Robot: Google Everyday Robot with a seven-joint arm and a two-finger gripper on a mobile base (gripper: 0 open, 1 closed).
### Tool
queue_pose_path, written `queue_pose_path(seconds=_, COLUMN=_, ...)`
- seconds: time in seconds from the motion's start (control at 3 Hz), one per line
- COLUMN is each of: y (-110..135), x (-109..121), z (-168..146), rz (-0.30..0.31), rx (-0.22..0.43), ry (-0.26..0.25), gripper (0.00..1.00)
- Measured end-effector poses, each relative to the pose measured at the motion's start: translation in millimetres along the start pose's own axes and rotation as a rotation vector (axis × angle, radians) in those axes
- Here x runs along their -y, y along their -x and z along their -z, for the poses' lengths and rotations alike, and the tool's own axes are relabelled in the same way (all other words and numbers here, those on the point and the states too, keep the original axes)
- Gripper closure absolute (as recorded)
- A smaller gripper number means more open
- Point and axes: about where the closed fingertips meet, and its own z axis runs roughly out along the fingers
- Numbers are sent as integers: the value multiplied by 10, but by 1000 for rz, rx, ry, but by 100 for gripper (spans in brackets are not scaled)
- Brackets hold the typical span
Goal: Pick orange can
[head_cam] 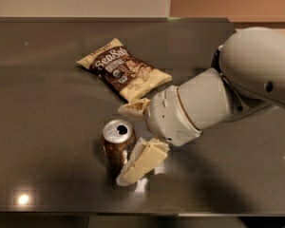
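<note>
Near table (47, 175) edge: jaws apart beside orange can (117, 146).

The dark, glossy table (47, 127) carried three things. A brown-and-cream snack bag (123, 70) lay flat toward the back, and the orange can (118, 144) stood upright nearer the front edge, apart from the bag. The gripper (127, 144) hung low over the tabletop at the can, its pale fingers spread, one in front of the can and one behind it.
</note>
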Motion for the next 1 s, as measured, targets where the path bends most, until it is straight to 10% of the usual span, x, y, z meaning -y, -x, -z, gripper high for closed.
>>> queue_pose_path(seconds=1.0, y=162, x=106, z=211, rz=-56, rx=89, ry=0, gripper=87)
